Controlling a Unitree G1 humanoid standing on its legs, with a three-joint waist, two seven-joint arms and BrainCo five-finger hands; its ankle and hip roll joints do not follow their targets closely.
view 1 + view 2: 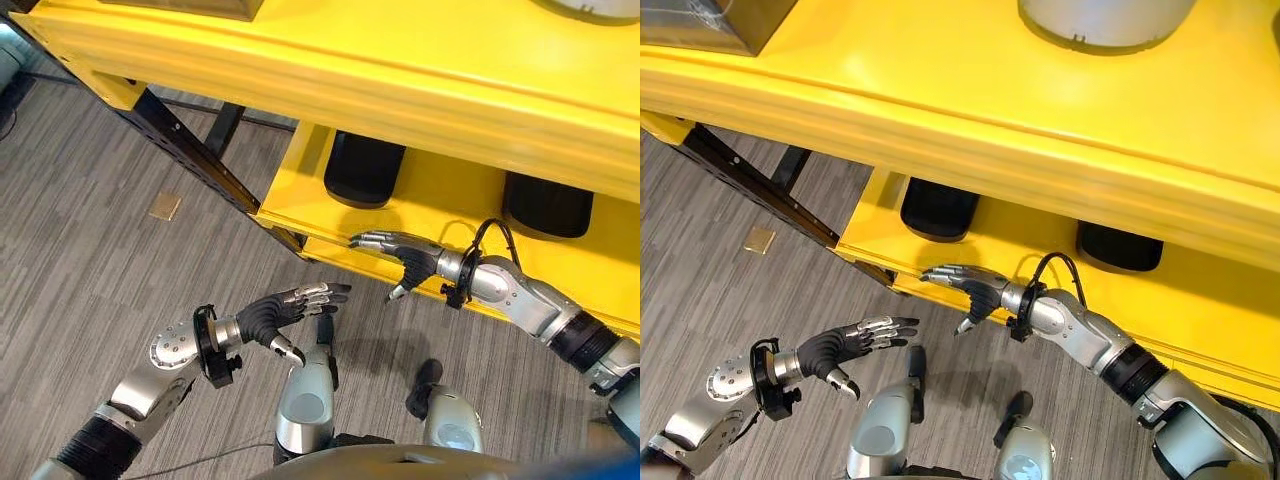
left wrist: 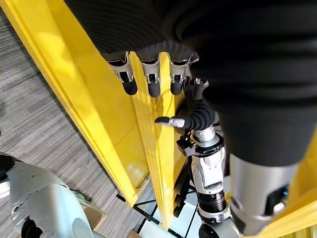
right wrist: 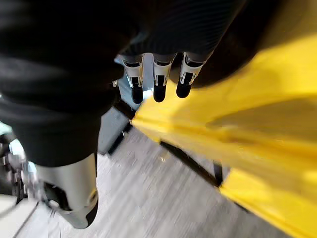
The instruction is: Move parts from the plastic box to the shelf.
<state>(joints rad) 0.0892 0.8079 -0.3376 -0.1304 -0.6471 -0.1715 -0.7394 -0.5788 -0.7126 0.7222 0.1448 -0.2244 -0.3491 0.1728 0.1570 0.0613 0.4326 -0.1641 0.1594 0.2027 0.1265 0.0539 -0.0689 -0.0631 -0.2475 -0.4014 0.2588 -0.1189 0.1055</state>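
Observation:
A yellow shelf unit (image 1: 420, 75) fills the upper part of the eye views. Two black parts (image 1: 364, 168) (image 1: 547, 205) stand on its lower shelf (image 1: 450, 205). My right hand (image 1: 400, 252) hovers at that shelf's front edge, fingers straight, holding nothing. My left hand (image 1: 285, 312) hangs lower, over the floor, fingers relaxed and empty. The left wrist view shows its own fingers (image 2: 151, 79) and, past them, my right hand (image 2: 190, 119) beside the yellow shelf (image 2: 99, 99). On the top shelf stands a grey round part (image 1: 1105, 20).
A dark box corner (image 1: 700, 25) sits on the top shelf at the far left. Black metal frame bars (image 1: 190, 150) run diagonally under the shelf's left end. A small tan square (image 1: 165, 207) lies on the grey carpet floor (image 1: 80, 270).

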